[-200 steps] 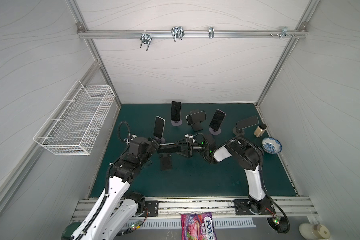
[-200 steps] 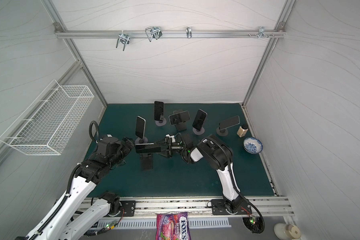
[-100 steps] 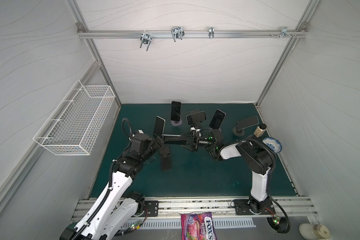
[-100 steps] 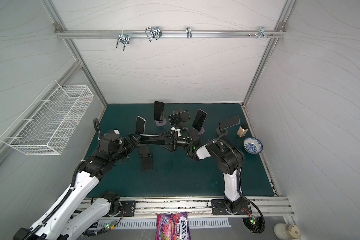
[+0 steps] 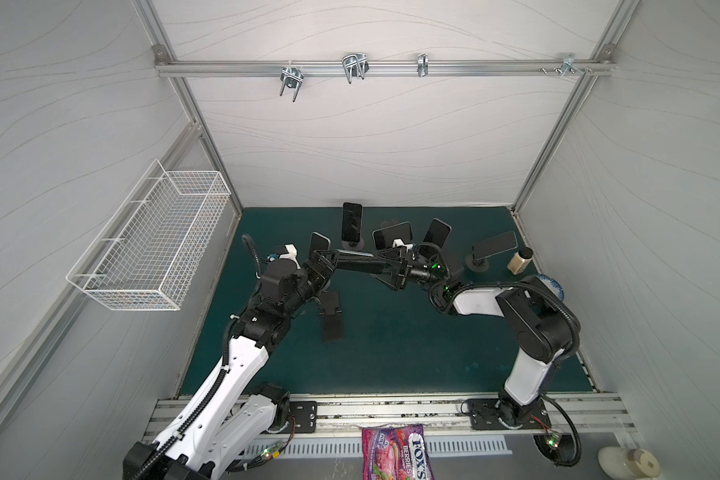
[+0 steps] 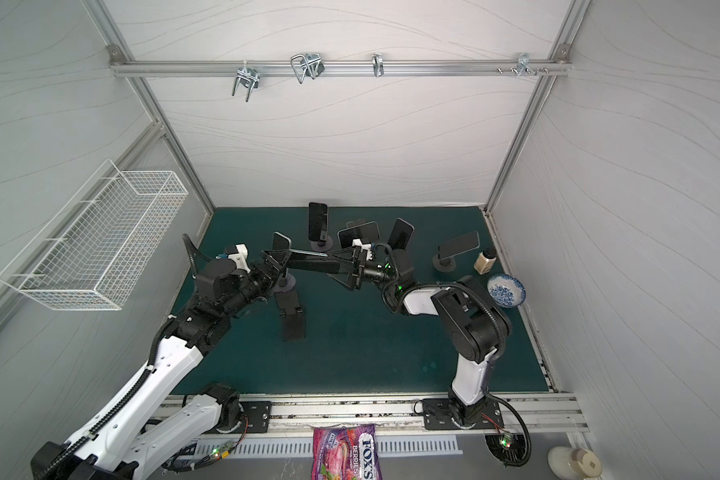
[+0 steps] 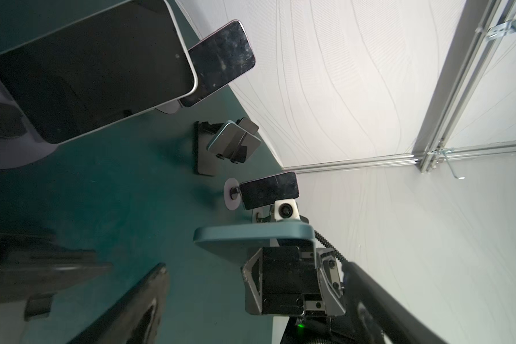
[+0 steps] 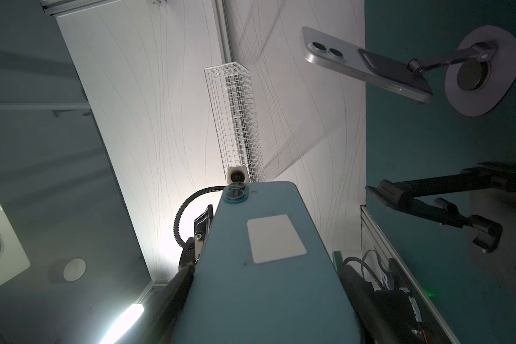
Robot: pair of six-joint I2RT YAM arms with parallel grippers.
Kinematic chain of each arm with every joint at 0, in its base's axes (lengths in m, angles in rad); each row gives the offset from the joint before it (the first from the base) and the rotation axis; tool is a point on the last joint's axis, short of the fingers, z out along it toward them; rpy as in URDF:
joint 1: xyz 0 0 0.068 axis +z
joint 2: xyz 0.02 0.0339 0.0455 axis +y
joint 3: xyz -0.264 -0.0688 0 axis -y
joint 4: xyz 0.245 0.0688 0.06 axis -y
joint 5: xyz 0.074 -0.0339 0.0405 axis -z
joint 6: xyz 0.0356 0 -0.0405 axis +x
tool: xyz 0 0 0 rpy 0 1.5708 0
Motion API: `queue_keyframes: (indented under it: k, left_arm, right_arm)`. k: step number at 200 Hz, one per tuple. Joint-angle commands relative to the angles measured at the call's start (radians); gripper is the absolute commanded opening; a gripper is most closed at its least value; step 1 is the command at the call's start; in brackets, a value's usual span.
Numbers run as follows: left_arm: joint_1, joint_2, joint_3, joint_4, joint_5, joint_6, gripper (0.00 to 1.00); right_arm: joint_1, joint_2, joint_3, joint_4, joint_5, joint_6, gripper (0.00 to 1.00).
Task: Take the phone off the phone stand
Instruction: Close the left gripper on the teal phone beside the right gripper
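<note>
Phone (image 5: 360, 266) is off the stand (image 5: 331, 313) and in the air over the counter (image 5: 391, 353). It sits roughly level, dark screen up, spanning the gap between the two arms.

Right pincer (image 5: 385, 269) is clamped on one short end, jaws across the width. The right wrist view shows the phone's teal back (image 8: 268, 268) running out between the fingers, with the lenses at the far end.

Left pincer (image 5: 324, 267) is spread wide at the lens end and not gripping. One finger (image 8: 203, 222) sits just beside the phone's edge; can't tell if it touches.

Handling, my read:
- It's a rigid slab of moderate weight with a glass face and smooth back, so it's slippery and won't forgive a drop.
- Held by one end it's a cantilever, and it could pivot or creep in the pads.
- The better hold is on the long side edges near the middle, pads flat on the frame and clear of screen, lenses and buttons.
- If the left takes over, it should close on the edges before the right lets go.
- Keep the phone low over the counter and away from the neighbour phone (image 5: 319, 245) just behind the left pincer.
</note>
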Motion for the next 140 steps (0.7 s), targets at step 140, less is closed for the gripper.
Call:
queue_keyframes:
  k: [140]
  left_arm:
    - [-0.003, 0.057, 0.051, 0.369, 0.008, -0.129, 0.91]
  right_arm:
    - [-0.009, -0.143, 0.09, -0.016, 0.055, 0.136, 0.36]
